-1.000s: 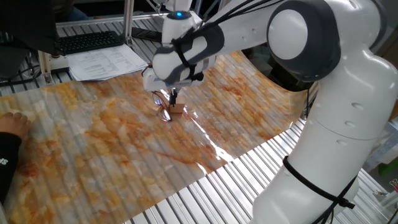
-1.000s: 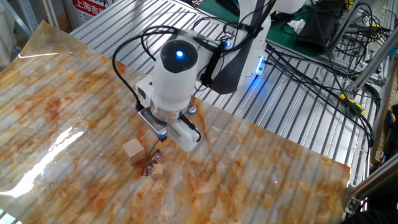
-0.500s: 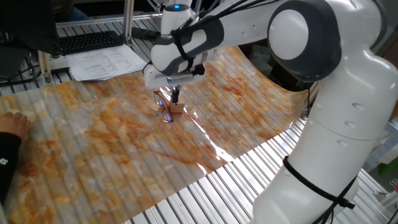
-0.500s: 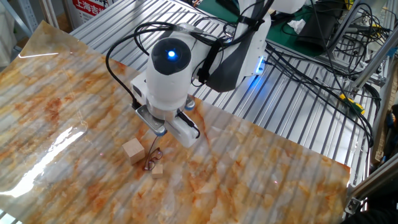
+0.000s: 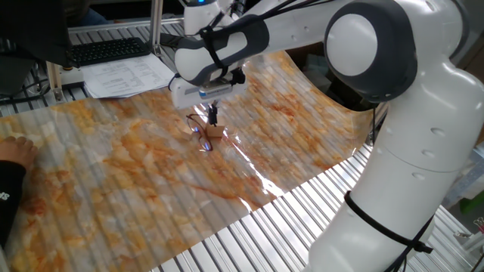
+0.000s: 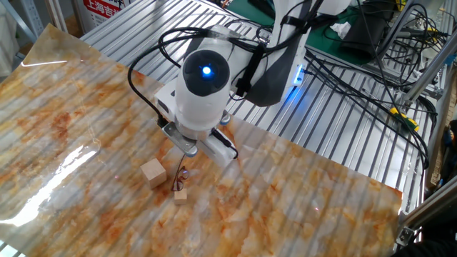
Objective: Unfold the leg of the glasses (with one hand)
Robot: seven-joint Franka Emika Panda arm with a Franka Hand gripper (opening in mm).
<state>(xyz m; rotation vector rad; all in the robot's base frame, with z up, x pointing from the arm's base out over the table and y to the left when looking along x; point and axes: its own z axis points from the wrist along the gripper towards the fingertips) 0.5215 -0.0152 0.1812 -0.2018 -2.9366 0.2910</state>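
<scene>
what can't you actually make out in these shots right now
- Claw: in one fixed view too small and dark to tell open from shut; in the other fixed view the arm's wrist covers most of it.
- Glasses: thin wire, too small in both views to tell whether the leg is folded or opened.
- Whether the claw grips the leg: too small to tell.
- Person's hand: cut off by the left edge.

A robotics lab: a white jointed robot arm [image 5: 393,113] stands at a ribbed metal surface [image 6: 343,128] draped with an orange marbled sheet [image 6: 64,128], beside bundled black cables [image 6: 357,64], a black keyboard [image 5: 110,50] and printed papers [image 5: 132,74].
</scene>
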